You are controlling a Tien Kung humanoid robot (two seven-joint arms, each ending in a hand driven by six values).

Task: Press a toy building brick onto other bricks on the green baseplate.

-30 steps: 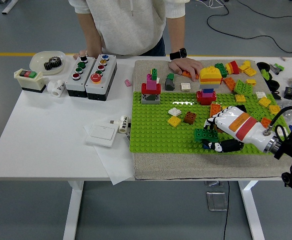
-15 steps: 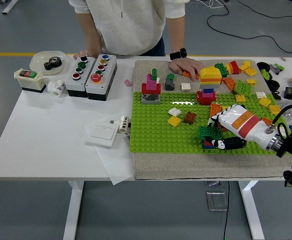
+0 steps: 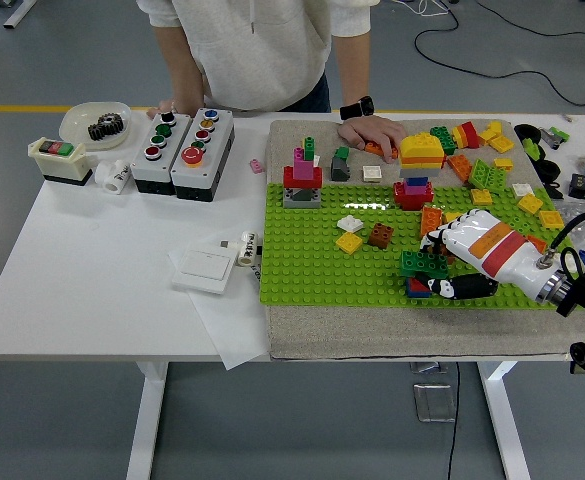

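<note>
White bench [image 3: 92, 260], middle of green baseplate's near edge: right hand [image 3: 462, 250], fingers gripping green brick [image 3: 424, 264], seating it onto bricks beneath; pressing down next.

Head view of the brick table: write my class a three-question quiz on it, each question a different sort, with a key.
1. True or false: the robot's right hand grips the dark green brick over the green baseplate.
2. Multiple choice: the person's hand with the watch rests on (A) the grey button boxes, (B) the beige mat by the loose bricks, (C) the white bowl.
3. Fill the blank: the white bowl at the table's far left holds a dark ____.

Key: 1 true; 2 B; 3 gear.
</note>
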